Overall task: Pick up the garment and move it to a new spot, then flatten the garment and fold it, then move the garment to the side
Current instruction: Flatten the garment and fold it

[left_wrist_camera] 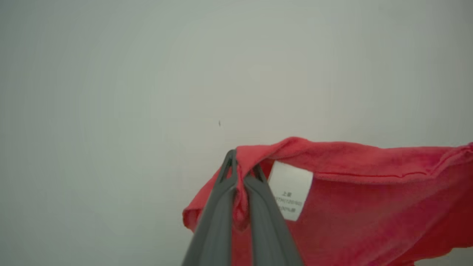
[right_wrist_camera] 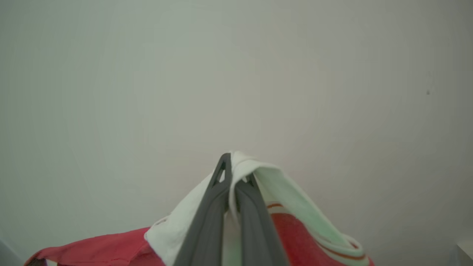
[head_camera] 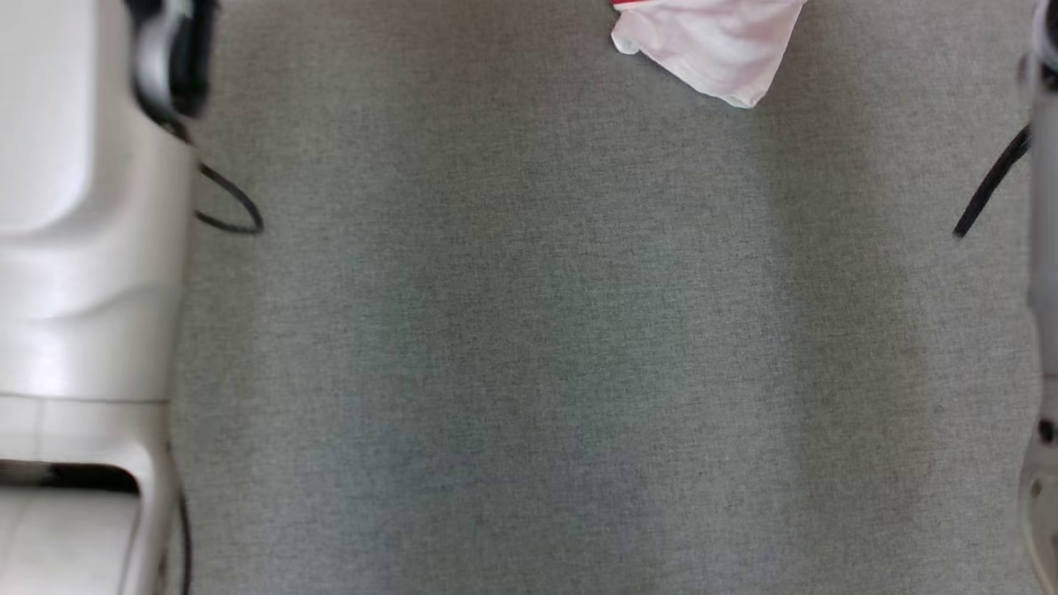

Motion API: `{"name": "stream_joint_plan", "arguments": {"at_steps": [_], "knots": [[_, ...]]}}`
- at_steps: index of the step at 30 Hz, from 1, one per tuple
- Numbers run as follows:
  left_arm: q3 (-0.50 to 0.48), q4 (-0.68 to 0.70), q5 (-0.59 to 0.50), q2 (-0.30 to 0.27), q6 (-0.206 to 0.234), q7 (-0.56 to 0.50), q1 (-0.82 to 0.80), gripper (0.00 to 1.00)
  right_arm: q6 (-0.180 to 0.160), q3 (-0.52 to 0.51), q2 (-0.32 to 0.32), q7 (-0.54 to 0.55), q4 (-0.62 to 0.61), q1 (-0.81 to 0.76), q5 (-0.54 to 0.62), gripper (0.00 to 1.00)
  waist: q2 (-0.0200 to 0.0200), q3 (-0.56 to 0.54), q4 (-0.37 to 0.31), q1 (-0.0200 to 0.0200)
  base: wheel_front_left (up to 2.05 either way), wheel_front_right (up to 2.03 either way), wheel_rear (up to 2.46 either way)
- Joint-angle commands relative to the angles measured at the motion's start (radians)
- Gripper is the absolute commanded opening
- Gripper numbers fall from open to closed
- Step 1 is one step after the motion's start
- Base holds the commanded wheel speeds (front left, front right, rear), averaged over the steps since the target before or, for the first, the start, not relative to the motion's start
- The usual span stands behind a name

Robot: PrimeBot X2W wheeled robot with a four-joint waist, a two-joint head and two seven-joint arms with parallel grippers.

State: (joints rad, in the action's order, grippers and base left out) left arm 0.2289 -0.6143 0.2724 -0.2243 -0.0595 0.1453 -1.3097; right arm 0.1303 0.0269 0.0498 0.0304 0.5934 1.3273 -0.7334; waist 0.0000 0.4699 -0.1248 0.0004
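Our left tool [left_wrist_camera: 242, 170] has its two dark fingers pinched together on a bunched fold of the red garment [left_wrist_camera: 369, 207]. A white label [left_wrist_camera: 290, 190] sits just beside the grip, and the rest of the cloth spreads off to that view's right. Our right tool [right_wrist_camera: 234, 167] is likewise clamped tight, here on a white stretch of the same garment with pale green and red trim, and red cloth lies below it. Behind both tools we see a plain pale background. In the head view, a whitish corner of the garment shows at the top edge, right of centre, above the grey tabletop [head_camera: 529, 347]; we cannot tell whether it touches. Our pale left forearm [head_camera: 83, 248] and a black cable [head_camera: 235, 211] stand at the left edge.
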Motion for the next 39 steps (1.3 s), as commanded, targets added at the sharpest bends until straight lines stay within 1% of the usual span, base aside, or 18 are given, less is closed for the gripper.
{"name": "stream_joint_plan", "arguments": {"at_steps": [1,3,5,7,8,9,10,14,18,20,24,26,31,34,37,39], "knots": [[0.003,-0.033,0.010,0.007,-0.010,0.037,0.023,0.00,0.001,0.015,0.003,-0.022,0.021,-0.041,-0.018,0.00,0.0000,-0.005,0.004,-0.0004,0.00,0.00,0.00],[0.014,-0.088,0.023,0.021,-0.024,0.074,0.072,0.00,0.001,0.048,0.002,-0.043,0.035,-0.109,-0.052,0.00,0.0000,-0.011,0.008,-0.0004,0.00,0.00,0.00],[0.023,-0.108,0.032,0.026,-0.038,0.100,0.125,0.00,0.001,0.075,0.004,-0.048,0.021,-0.192,-0.086,0.00,0.0000,-0.015,0.011,-0.0004,0.00,0.00,0.00],[0.031,-0.109,0.037,0.029,-0.047,0.111,0.198,0.00,0.001,0.107,0.041,-0.057,-0.017,-0.290,-0.107,0.00,0.0000,-0.027,0.017,-0.0004,0.00,0.00,0.00],[0.038,-0.103,0.036,0.027,-0.052,0.114,0.245,0.00,0.001,0.124,0.049,-0.056,-0.042,-0.351,-0.133,0.00,0.0000,-0.038,0.020,-0.0004,0.00,0.00,0.00],[0.038,-0.103,0.036,0.027,-0.052,0.114,0.245,0.00,0.001,0.124,0.049,-0.056,-0.042,-0.351,-0.133,0.00,0.0000,-0.038,0.020,-0.0004,0.00,0.00,0.00],[0.046,-0.100,0.041,0.027,-0.054,0.117,0.301,0.00,0.001,0.140,0.059,-0.052,-0.066,-0.416,-0.155,0.00,0.0000,-0.057,0.022,-0.0004,0.00,0.00,0.00],[0.059,-0.050,0.075,0.024,-0.063,0.120,0.509,0.00,0.001,0.186,0.139,-0.038,-0.188,-0.663,-0.230,0.00,0.0000,-0.115,0.030,-0.0004,0.00,0.00,0.00],[0.084,0.028,0.100,0.020,-0.067,0.119,0.723,0.00,0.001,0.208,0.204,-0.007,-0.292,-0.893,-0.289,0.00,0.0000,-0.177,0.035,-0.0004,0.00,0.00,0.00],[0.106,0.072,0.109,0.010,-0.070,0.105,0.816,0.00,0.001,0.210,0.226,0.017,-0.337,-0.995,-0.312,0.00,0.0000,-0.205,0.036,-0.0004,0.00,0.00,0.00],[0.137,0.190,0.142,-0.024,-0.070,0.047,0.996,0.00,0.001,0.209,0.268,0.066,-0.427,-1.182,-0.339,0.00,0.0000,-0.251,0.040,-0.0004,0.00,0.00,0.00],[0.149,0.261,0.156,-0.043,-0.063,0.009,1.083,0.00,0.001,0.199,0.287,0.089,-0.472,-1.269,-0.345,0.00,0.0000,-0.268,0.044,-0.0004,0.00,0.00,0.00],[0.168,0.464,0.186,-0.092,-0.027,-0.116,1.291,0.00,0.001,0.150,0.317,0.152,-0.585,-1.476,-0.343,0.00,0.0000,-0.288,0.048,-0.0004,0.00,0.00,0.00],[0.168,0.596,0.213,-0.135,0.001,-0.204,1.402,0.00,0.001,0.105,0.325,0.197,-0.652,-1.584,-0.332,0.00,0.0000,-0.289,0.050,-0.0004,0.00,0.00,0.00],[0.164,0.729,0.246,-0.170,0.028,-0.303,1.482,0.00,0.001,0.065,0.329,0.260,-0.727,-1.660,-0.317,0.00,0.0000,-0.283,0.055,-0.0004,0.00,0.00,0.00],[0.145,0.793,0.279,-0.198,0.038,-0.359,1.498,0.00,0.001,0.029,0.326,0.309,-0.762,-1.687,-0.300,0.00,0.0000,-0.279,0.055,-0.0004,0.00,0.00,0.00]]}}
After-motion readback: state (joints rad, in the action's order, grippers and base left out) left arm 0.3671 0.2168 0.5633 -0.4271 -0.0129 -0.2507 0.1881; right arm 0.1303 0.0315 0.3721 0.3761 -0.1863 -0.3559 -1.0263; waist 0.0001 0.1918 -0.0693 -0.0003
